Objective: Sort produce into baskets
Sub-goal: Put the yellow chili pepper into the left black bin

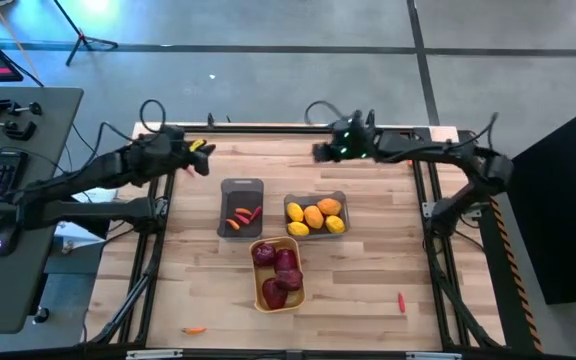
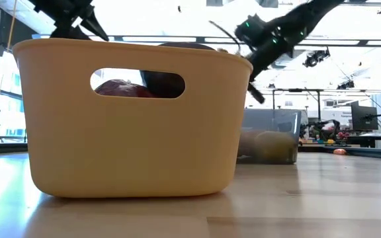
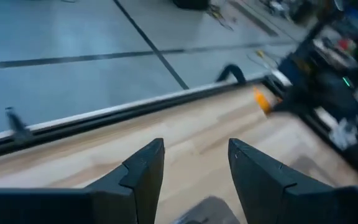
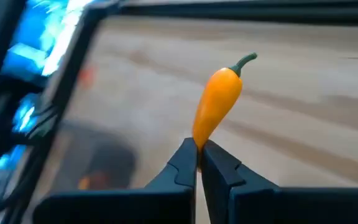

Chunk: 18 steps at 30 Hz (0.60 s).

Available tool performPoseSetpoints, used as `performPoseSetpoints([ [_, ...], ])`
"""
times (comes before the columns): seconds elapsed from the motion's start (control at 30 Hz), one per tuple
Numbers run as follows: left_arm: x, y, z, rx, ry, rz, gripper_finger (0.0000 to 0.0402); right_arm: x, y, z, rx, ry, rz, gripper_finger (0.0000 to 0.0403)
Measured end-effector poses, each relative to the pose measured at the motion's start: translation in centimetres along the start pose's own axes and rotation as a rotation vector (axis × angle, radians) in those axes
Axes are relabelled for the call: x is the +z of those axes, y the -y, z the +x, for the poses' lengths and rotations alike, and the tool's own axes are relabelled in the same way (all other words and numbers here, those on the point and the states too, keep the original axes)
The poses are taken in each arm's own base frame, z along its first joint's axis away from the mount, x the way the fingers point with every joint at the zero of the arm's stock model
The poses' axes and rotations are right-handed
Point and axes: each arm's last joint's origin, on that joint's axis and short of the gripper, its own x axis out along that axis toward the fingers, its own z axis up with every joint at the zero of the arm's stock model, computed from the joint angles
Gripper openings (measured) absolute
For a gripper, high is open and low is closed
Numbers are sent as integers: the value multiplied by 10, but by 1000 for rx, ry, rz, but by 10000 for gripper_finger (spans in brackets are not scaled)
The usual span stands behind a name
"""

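- Right gripper [image 4: 197, 155] pinches an orange pepper [image 4: 216, 102] by its tip, long axis pointing away from the fingers.
- Grey basket of yellow produce [image 1: 316, 215] lies nearer the table's middle.
- Left gripper [image 3: 194, 165] spread, idle.

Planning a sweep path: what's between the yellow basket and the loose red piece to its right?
Nothing. In the high view the table between the red piece and the yellow basket is bare wood.

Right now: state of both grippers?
Left gripper: open, holding nothing.
Right gripper: shut on the orange pepper, pinched by its lower end.
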Motion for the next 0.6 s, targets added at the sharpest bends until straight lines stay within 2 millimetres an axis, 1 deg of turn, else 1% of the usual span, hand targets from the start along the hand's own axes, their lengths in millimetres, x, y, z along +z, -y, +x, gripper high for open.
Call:
performPoseSetpoints([
  [0.13, 0, -3, -3, 5, 7, -39, 168, -29, -49, 17, 201, -1, -110, 1],
  [0.2, 0, -2, -3, 2, 3, -39, 168, -43, -70, 27, 283, -5, -150, 1],
  [0.27, 0, -2, -1, 5, -4, -33, 168, -56, -85, 40, 329, -18, -182, 1],
  [0.43, -3, -1, 2, 7, -38, -34, 168, -83, -115, 75, 363, -78, -266, 1],
  [0.53, -4, 0, 3, -3, -50, -35, 168, -92, -135, 93, 394, -87, -324, 1],
  [0.6, -4, 0, 3, -7, -53, -35, 168, -94, -146, 104, 402, -93, -354, 2],
])
